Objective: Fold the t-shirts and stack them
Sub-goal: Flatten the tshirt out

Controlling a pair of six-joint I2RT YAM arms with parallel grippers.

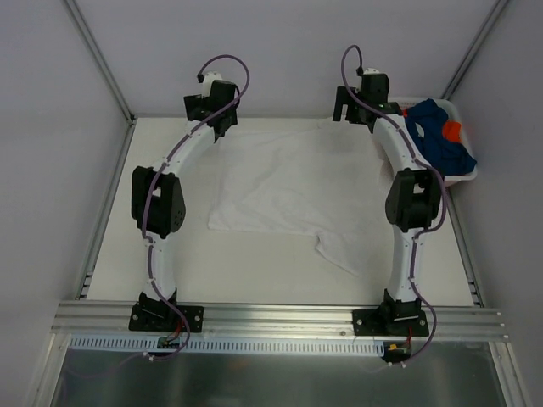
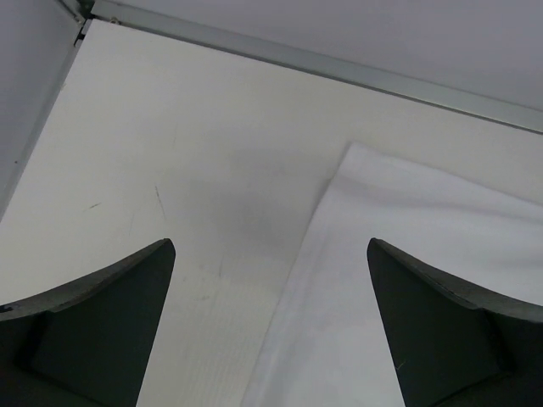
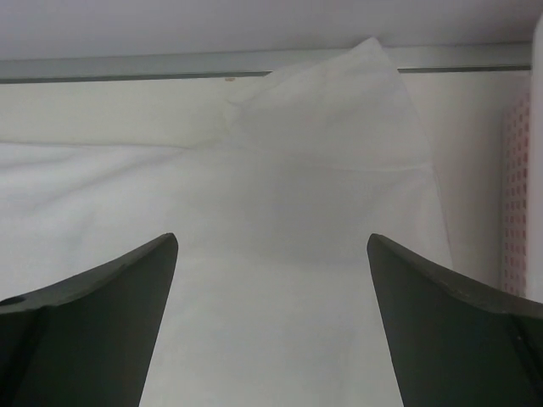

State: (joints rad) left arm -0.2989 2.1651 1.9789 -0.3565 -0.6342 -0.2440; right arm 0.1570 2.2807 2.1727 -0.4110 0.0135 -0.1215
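My left gripper (image 2: 271,250) and right gripper (image 3: 271,246) are both wide open and hold nothing. They hang over the far corners of the white t-shirt (image 1: 288,182), which lies spread on the table (image 1: 254,271) between the arms. The blue shirt (image 1: 433,140) and the orange shirt (image 1: 453,131) sit in the basket (image 1: 467,176). My worry: the cloth has almost the table's colour, so I may pinch beside its edge, or catch only one layer, and the fold goes crooked.

One white t-shirt (image 1: 288,182), one basket (image 1: 461,179), two arms (image 1: 159,203) (image 1: 414,199)
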